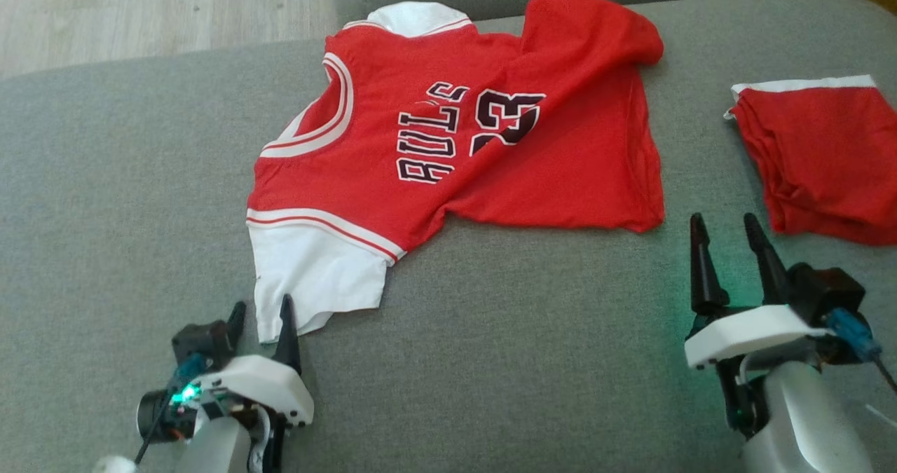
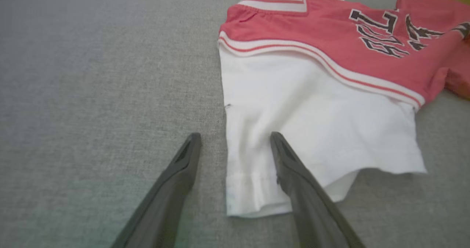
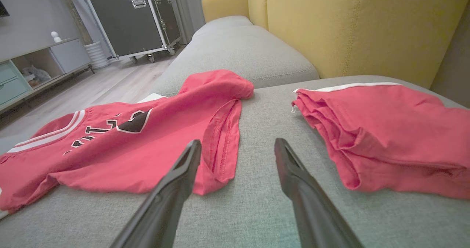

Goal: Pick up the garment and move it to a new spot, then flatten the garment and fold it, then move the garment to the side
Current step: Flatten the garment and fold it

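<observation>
Red knit cloth with white trim is what I am dealing with. The jersey [image 1: 448,144] is lying printed side up across the middle of the head frame on the grey sofa cushion [image 1: 525,361]. Its white sleeve [image 1: 315,277] is trailing toward the lower left and its red body is bunching toward the upper right.

I am judging it to be light, limp and a little stretchy. It is likely going to sag and drag from whatever point I am lifting, and one layer may peel from the other if I am pinching too shallow. Nothing about it is looking fragile or slippery. I am reckoning the best holds are the stitched edges: the sleeve's hem at the lower left and the red bottom corner [image 1: 645,217] at centre right. Taking both together should keep the cloth hanging spread.

The left pincer [image 1: 262,306] is standing wide apart and gripping nothing. In the left wrist frame one finger is showing over the white sleeve and the other over bare cushion, with the sleeve's side edge between them. I cannot tell whether a tip is touching cloth. The right pincer [image 1: 722,218] is likewise spread wide and empty. It is hovering near the red corner, between the jersey and a folded red garment [image 1: 827,165] at the right edge.
</observation>
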